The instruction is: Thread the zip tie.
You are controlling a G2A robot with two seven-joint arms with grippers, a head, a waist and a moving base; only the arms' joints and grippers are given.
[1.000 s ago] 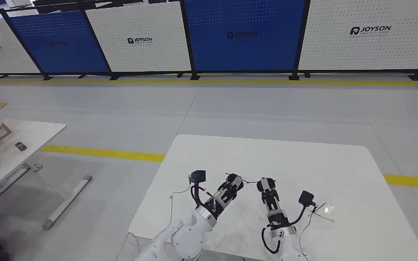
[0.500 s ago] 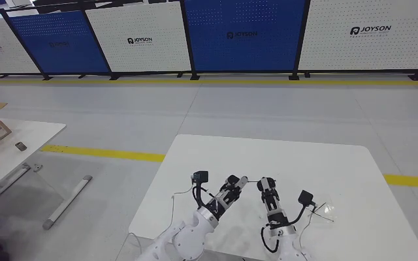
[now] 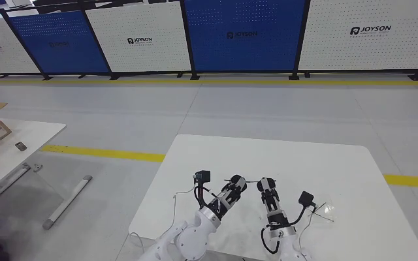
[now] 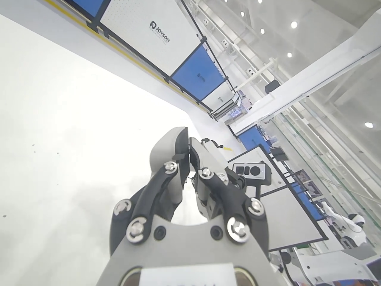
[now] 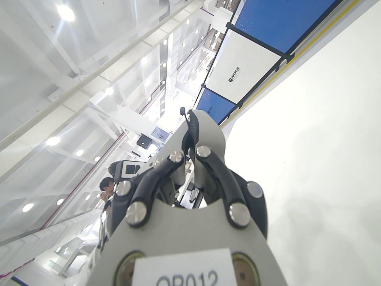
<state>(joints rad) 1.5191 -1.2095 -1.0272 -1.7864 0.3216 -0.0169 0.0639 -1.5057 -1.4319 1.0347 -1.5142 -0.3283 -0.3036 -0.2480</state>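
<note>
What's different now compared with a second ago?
The left gripper slid slightly toward the right gripper, narrowing the gap between them. It let go of the zip tie and took hold of it again. The right gripper stayed put, and both are now shut on the zip tie over the white table.

White table [image 3: 274, 156]; blue and white pegboard panels [image 3: 245, 36] behind; yellow floor line [image 3: 98, 153]; second table [image 3: 32, 134] leftward.

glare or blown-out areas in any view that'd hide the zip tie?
Left wrist view: table blown out to flat white behind the left gripper. Right wrist view: ceiling lamps flare, yet the zip tie stands dark at the right gripper tip. Top view: even light, zip tie only a thin line.
</note>
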